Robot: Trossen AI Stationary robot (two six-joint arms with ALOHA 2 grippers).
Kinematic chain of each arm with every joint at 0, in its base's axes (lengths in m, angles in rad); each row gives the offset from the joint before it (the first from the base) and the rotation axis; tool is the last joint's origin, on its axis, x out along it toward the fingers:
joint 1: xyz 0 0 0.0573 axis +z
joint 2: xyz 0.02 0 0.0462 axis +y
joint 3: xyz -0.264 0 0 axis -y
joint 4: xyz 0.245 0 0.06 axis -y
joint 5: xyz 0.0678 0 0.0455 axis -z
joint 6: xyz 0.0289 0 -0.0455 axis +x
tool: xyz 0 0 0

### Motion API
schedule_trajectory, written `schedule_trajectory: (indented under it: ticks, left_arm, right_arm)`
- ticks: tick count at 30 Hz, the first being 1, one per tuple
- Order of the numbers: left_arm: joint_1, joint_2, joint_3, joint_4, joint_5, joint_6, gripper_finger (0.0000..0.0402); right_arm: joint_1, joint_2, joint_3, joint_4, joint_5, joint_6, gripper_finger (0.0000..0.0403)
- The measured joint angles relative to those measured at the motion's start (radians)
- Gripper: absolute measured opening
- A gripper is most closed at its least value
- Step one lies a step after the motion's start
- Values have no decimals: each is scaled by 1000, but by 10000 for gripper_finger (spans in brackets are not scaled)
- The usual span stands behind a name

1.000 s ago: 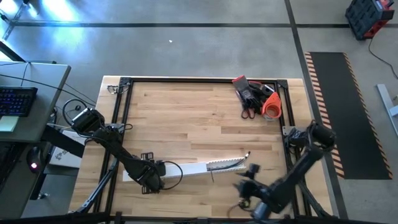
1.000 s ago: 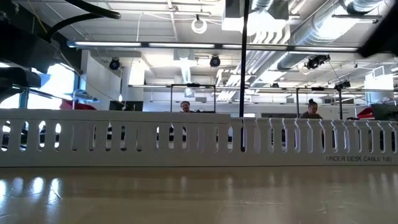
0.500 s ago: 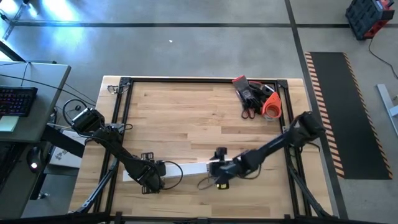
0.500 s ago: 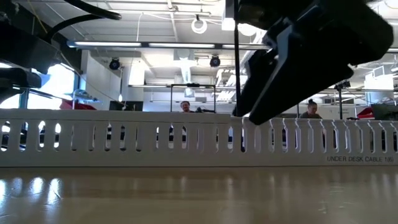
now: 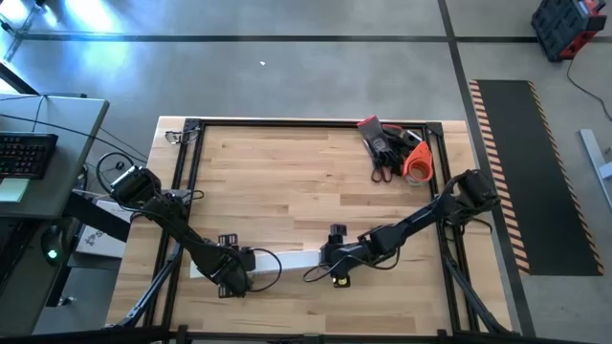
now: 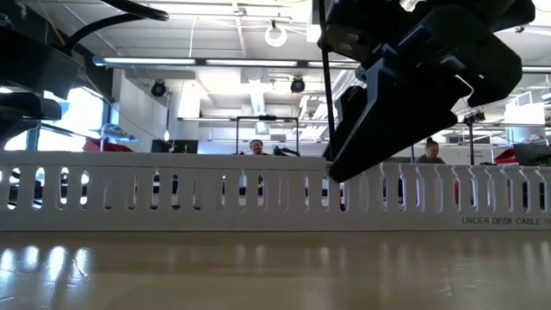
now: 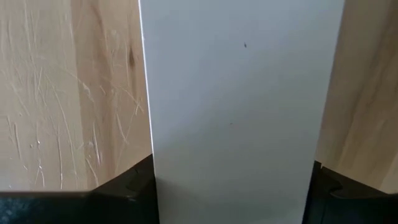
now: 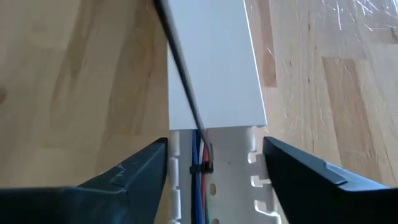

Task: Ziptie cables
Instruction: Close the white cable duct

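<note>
A long white plastic channel (image 5: 292, 258) lies on the wooden table near its front edge. My left gripper (image 5: 229, 269) is shut on its left end. My right gripper (image 8: 216, 148) is open and slants down over the channel's middle. Its fingers stand close on either side of the channel; I cannot tell whether they touch it. The cables (image 8: 200, 183), blue, red and dark wires, lie inside the uncovered slotted part, with a small black tie (image 8: 200, 168) across them. The tie's long loose tail stands up in front of the white cover. In the low view the slotted wall (image 6: 172, 194) spans the picture. My left gripper pinches the channel's white cover (image 7: 236, 124) across its width, one finger (image 7: 134, 183) on each long side. The fingers point straight down from above and lie across the channel. The channel lies flat on the table.
A heap of red, black and orange tools (image 5: 392, 148) lies at the table's far right corner. A black frame (image 5: 191, 124) runs around the tabletop. A thin cable loop (image 5: 311, 275) hangs from each of my grippers. People (image 6: 256, 148) sit in the room behind.
My right gripper has swung from the table's near right corner toward the left and come down over the channel's middle, tipping its fingers downward. It now covers the slotted part that lay bare before. In the low view the channel has shifted slightly along its length.
</note>
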Motion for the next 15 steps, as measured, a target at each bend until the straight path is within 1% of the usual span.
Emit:
schedule_trajectory:
  ticks: [9,12,15]
  left_arm:
    - [-1,1,4,19,-62,31,205]
    - [-1,1,4,27,-69,41,205]
    - [-1,1,5,31,-71,39,205]
  right_arm:
    - [1,0,0,-1,-28,-1,158]
    - [2,-1,0,-3,-32,-1,143]
    - [1,-1,0,-3,-35,-1,141]
